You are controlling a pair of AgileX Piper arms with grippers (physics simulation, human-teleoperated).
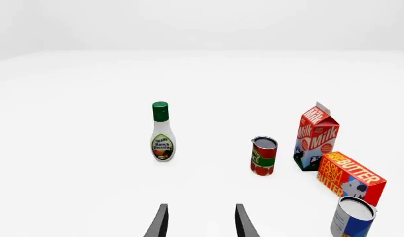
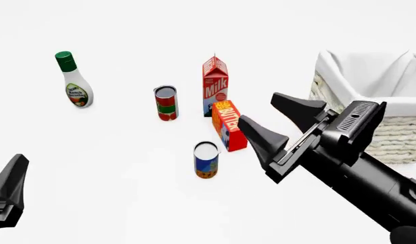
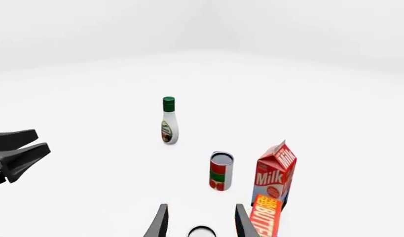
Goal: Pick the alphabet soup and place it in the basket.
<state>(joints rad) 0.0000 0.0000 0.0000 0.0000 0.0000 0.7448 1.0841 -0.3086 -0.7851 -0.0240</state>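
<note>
The alphabet soup (image 2: 206, 160) is a short can with a silver top and a blue label with an orange-brown band, standing upright in front of the butter box. My right gripper (image 2: 257, 107) hovers open to the can's right, above the table, holding nothing. In the right wrist view only the can's top (image 3: 202, 231) shows, low between the open fingers (image 3: 159, 222). My left gripper (image 1: 200, 219) is open and empty, low at the near left, with the can (image 1: 353, 217) off to its side. The basket (image 2: 401, 134), woven with a white cloth lining, stands at the right behind the right arm.
A ranch dressing bottle (image 2: 75, 81) stands at the far left. A red and green can (image 2: 166, 103), a milk carton (image 2: 215, 86) and an orange butter box (image 2: 229, 125) cluster just behind the soup. The left gripper (image 3: 18, 153) shows in the right wrist view.
</note>
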